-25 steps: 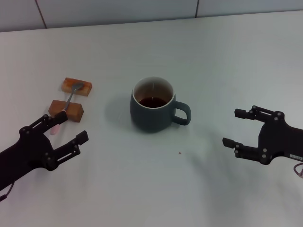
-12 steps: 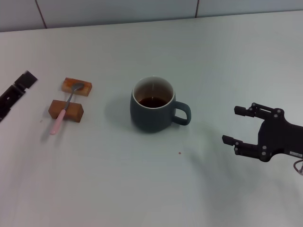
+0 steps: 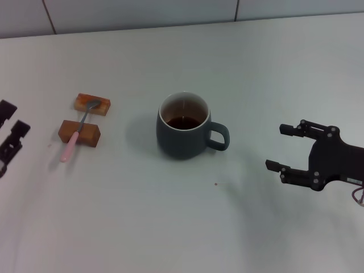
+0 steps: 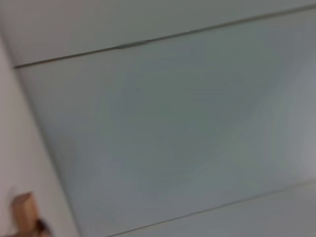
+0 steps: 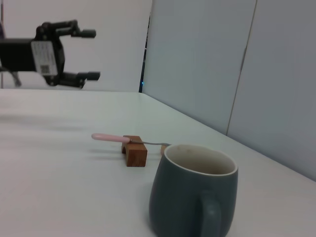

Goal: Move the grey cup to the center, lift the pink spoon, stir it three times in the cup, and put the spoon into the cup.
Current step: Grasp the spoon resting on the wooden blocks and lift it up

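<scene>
spoon work comes next: the slim pink-handled metal spoon lies across two brown wooden blocks, well left of the rounded dark grey-blue ceramic mug mid-table. the left gripper, open and empty, should descend squarely over the handle; the right gripper waits open, empty.

Even, diffuse overhead light fills the scene, bright without harsh glare; the grey cup throws a soft shadow toward the robot's left across the white table; a faint shadow also spreads on the table beside the right gripper; the left wrist view is smeared and out of focus; the right wrist view stays fairly crisp on the cup.
</scene>
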{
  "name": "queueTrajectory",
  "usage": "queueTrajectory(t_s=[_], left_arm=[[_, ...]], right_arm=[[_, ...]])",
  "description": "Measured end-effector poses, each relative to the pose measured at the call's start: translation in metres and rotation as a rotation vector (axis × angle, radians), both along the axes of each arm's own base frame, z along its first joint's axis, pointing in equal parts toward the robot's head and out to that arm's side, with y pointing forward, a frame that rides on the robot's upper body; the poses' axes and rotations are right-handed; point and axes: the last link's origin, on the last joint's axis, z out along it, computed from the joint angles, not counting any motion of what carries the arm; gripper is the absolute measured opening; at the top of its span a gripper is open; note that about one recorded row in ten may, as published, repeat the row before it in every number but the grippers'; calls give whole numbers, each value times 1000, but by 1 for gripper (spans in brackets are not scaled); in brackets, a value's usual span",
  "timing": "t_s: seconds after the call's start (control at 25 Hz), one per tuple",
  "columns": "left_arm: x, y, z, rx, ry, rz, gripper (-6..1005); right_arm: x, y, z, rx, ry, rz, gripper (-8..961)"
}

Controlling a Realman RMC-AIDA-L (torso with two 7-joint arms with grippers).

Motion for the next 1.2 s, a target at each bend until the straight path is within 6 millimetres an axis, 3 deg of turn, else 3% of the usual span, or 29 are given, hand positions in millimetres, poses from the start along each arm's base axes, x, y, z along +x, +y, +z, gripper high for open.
queueTrajectory(t_s=[0.2,0.68,1.2], left_arm=[[-10,-14,-14,-110,-102,105,797],[-18,-27,-38,-238,-145,208,797],[-20,-18,-48,-291,-134,250,797]], right_arm=[[-1,3,1,2,-1,4,756],[-2,7,1,2,-8,7,756],[-1,8,0,-1,-20,5,757]])
